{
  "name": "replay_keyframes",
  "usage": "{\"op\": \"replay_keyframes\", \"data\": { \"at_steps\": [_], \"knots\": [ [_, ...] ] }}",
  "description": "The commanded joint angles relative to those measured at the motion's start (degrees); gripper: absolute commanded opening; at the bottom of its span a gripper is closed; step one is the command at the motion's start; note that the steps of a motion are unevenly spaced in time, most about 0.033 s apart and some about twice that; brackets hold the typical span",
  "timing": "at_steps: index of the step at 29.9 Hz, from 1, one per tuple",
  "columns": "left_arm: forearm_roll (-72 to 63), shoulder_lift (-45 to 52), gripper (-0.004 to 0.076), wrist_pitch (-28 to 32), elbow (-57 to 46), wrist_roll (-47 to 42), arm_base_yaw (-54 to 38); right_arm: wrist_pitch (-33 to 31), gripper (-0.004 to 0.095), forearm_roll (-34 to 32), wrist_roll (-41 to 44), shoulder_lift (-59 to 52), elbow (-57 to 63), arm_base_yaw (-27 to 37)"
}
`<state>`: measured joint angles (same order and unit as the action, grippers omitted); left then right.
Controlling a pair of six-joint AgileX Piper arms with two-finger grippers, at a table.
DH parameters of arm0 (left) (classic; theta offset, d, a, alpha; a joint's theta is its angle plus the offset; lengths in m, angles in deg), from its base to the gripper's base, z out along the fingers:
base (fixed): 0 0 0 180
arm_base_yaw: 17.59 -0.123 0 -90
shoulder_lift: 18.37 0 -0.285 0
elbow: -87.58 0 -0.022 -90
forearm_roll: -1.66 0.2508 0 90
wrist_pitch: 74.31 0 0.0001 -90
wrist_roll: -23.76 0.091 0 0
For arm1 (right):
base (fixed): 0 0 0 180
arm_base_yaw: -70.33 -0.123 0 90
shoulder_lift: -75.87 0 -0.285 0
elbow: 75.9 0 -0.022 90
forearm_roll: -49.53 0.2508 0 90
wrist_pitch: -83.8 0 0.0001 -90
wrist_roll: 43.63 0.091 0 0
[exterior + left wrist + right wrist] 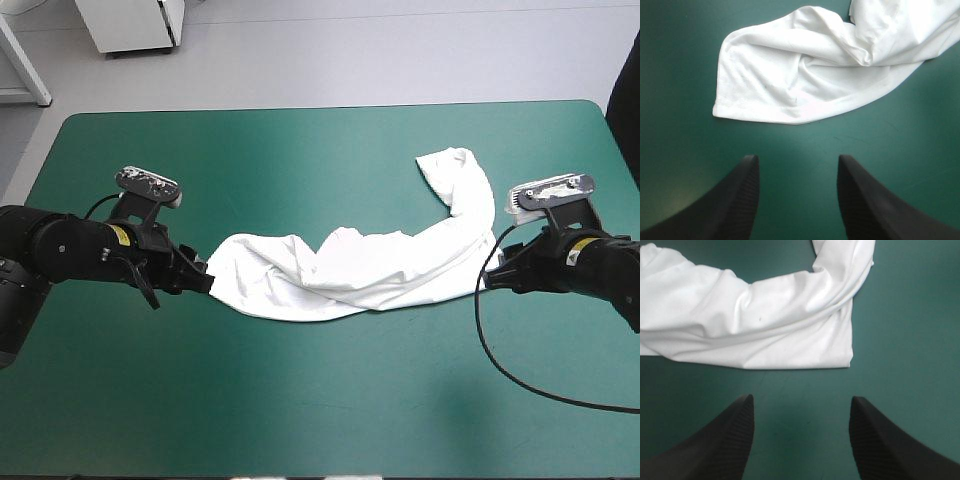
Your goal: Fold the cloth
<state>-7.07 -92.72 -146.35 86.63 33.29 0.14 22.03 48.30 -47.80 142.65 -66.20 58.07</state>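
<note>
Teal-green cover lies bare across the near half of the table (300, 410) and along its far edge, while the white short-sleeved fabric T-shirt (370, 275) lies as a long rumpled band between the two claws, one end curling toward the far right corner. The left claw (797, 160) stands spread, its black ribbed fingers (735, 200) with only bare cover between them, and the T-shirt's straight hemmed edge lies just ahead. The right claw (800, 399) is likewise spread and empty, a squared-off edge of the T-shirt just ahead of its tips and open cover on either side.
</note>
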Motion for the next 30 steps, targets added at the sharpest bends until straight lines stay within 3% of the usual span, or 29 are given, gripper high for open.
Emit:
{"op": "replay_keyframes", "data": {
  "at_steps": [1, 10, 18, 21, 30],
  "knots": [
    [-1.3, 0.8, 0.0353, -1.7, 1.8, -0.5, 0.1, -2.0, 0.0541, 0.0, -0.5, -0.5, -1.7, 0.3],
    [8.7, -10.6, 0.0358, -1.7, 1.8, 0.1, -1.2, -3.1, 0.0541, 0.1, -0.5, 5.6, -3.9, 0.3],
    [8.4, -21.2, 0.0466, 2.0, 1.9, 2.6, -5.8, -2.4, 0.0541, 0.1, -2.4, 12.7, -11.9, 0.3],
    [6.9, -24.1, 0.0471, 5.1, 2.4, 2.9, -7.3, -2.3, 0.0541, 0.1, -2.8, 14.3, -13.6, 0.3],
    [2.6, -36.3, 0.0471, 6.3, 10.2, 5.9, -8.1, -0.2, 0.0541, 0.1, -3.1, 16.3, -13.9, 0.3]
  ]
}}
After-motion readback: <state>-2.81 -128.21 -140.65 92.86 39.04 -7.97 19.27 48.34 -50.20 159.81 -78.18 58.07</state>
